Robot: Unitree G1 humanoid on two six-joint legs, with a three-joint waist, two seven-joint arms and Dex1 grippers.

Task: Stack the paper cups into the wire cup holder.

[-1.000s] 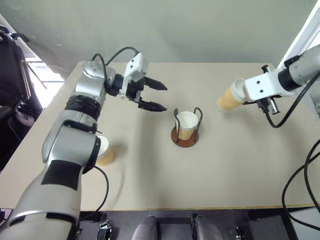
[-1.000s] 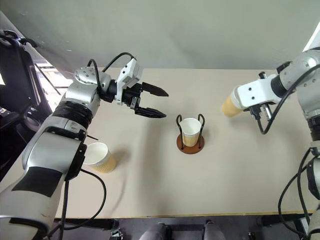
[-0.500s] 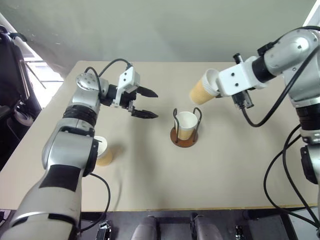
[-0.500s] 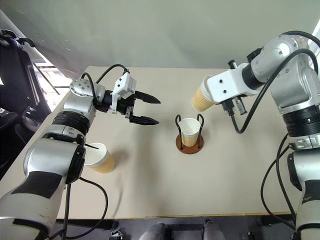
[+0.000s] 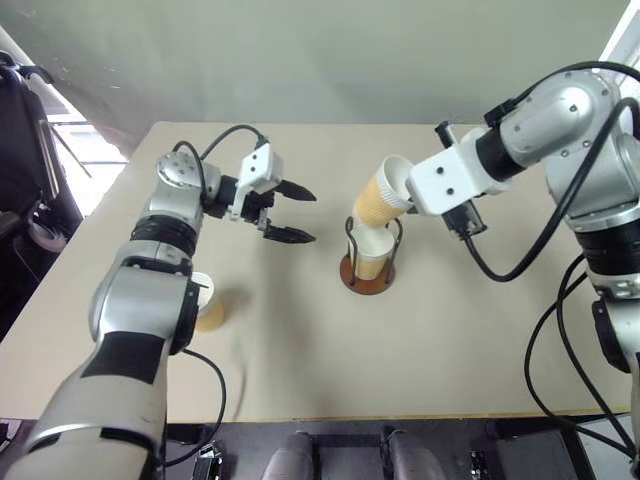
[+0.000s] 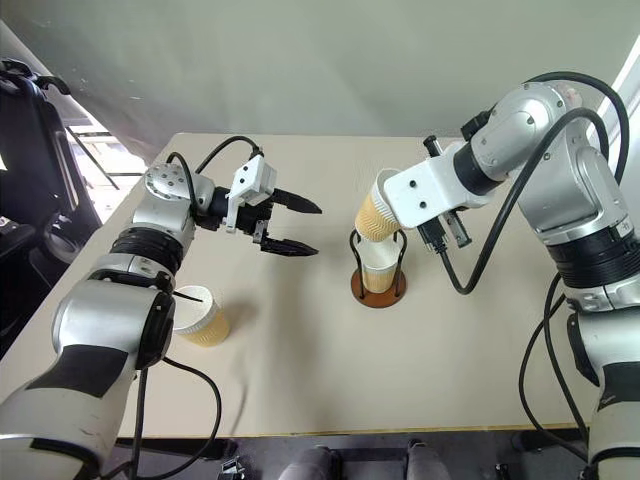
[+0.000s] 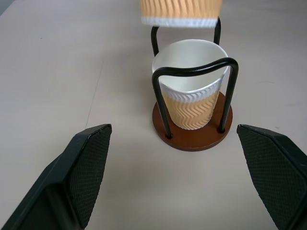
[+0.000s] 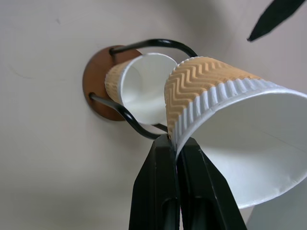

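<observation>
The wire cup holder [image 5: 367, 275] stands mid-table on its brown disc base, and one paper cup [image 5: 373, 248] sits upright inside it. My right gripper [image 8: 174, 143] is shut on the rim of a second paper cup [image 5: 377, 198]. That cup hangs tilted just above the holder, its bottom over the seated cup's mouth. A third paper cup [image 5: 209, 304] stands on the table at the left, partly hidden by my left arm. My left gripper [image 5: 312, 217] is open and empty to the left of the holder, pointing at it.
The beige table [image 5: 450, 350] has bare room in front of and to the right of the holder. A black chair [image 5: 25, 150] stands off the table's left edge. Cables hang from my right arm [image 5: 560, 250] near the right edge.
My right gripper has carried its cup leftward from the right side of the table to just above the holder. The left gripper has drawn back slightly and stays open.
</observation>
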